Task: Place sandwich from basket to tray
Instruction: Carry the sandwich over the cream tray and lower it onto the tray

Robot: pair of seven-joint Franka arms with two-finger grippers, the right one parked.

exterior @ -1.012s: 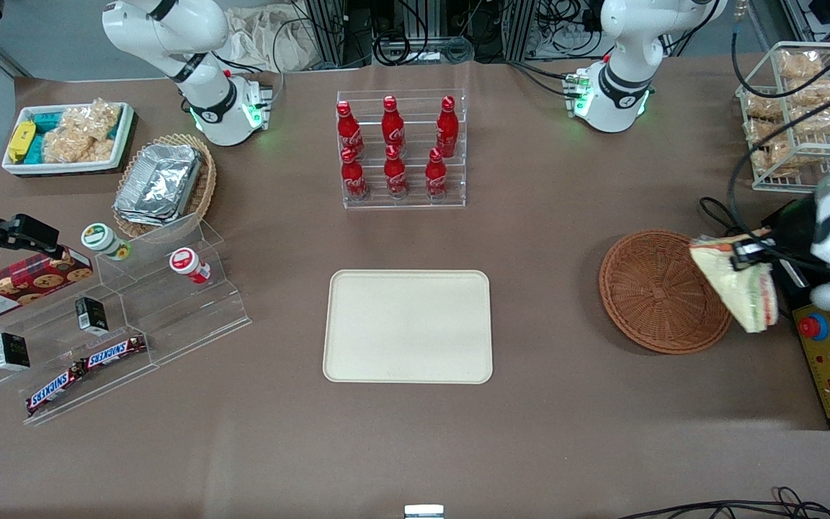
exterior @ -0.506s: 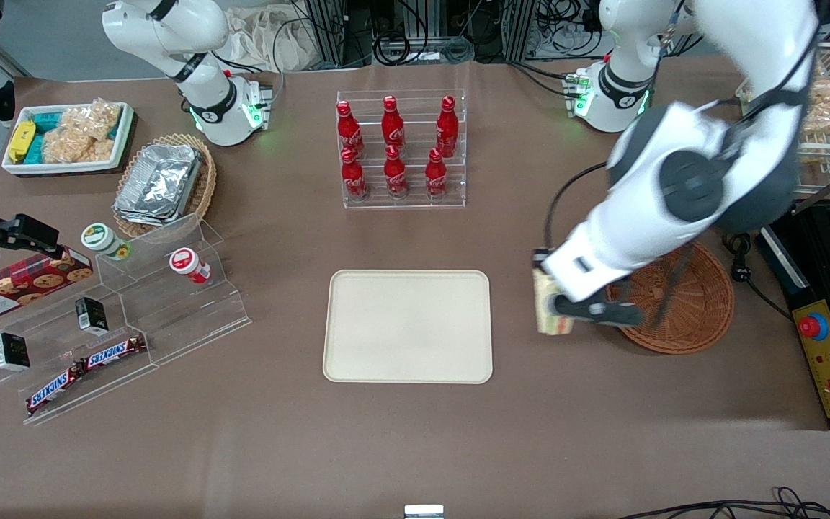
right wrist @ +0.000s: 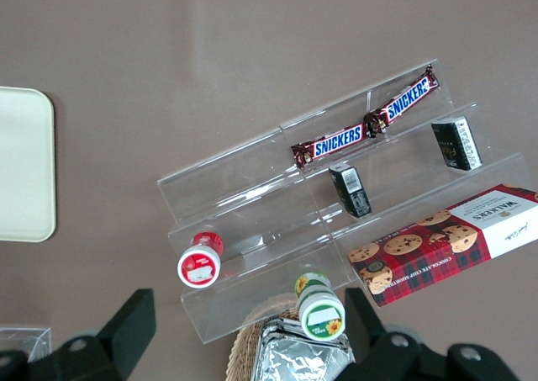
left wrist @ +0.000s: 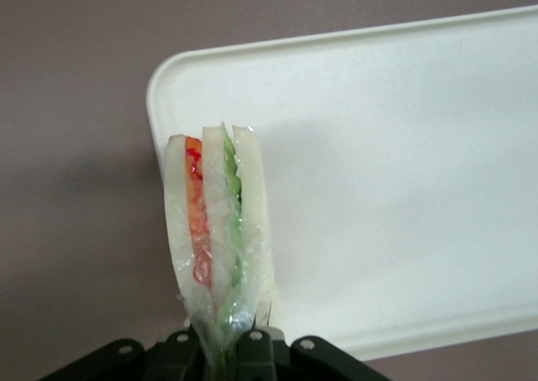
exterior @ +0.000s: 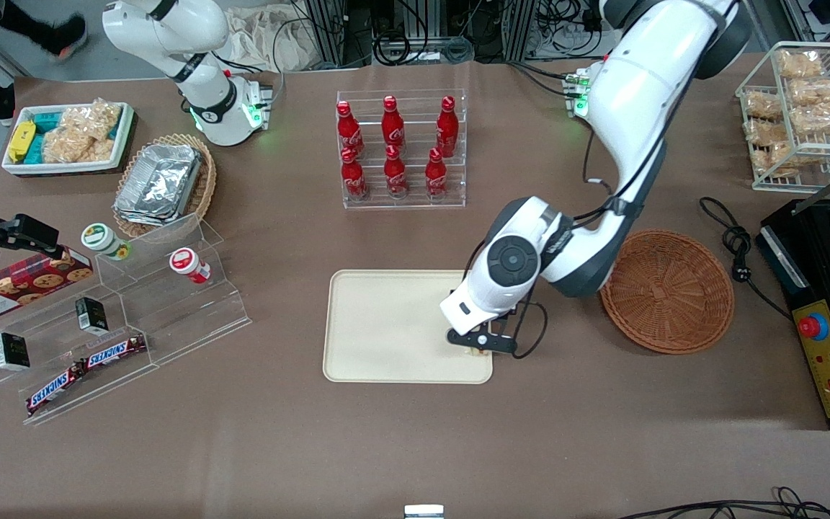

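In the wrist view, the wrapped sandwich (left wrist: 218, 230), pale bread with red-orange and green layers, stands on edge in my left gripper (left wrist: 225, 347), which is shut on its wrap. It hangs over the rounded corner of the cream tray (left wrist: 403, 187). In the front view the gripper (exterior: 480, 344) is low over the tray (exterior: 386, 324), at the corner nearest the camera on the basket's side. The wrist hides almost all of the sandwich there. The round brown basket (exterior: 667, 292) sits beside the tray, toward the working arm's end, with nothing in it.
A clear rack of red bottles (exterior: 400, 148) stands farther from the camera than the tray. An acrylic step stand with snacks (exterior: 119, 317) lies toward the parked arm's end. A black control box (exterior: 829, 360) and a cable (exterior: 728, 216) lie beside the basket.
The arm swung from above the basket's edge across to the tray, carrying the sandwich. It now sits lower, over the tray's corner.
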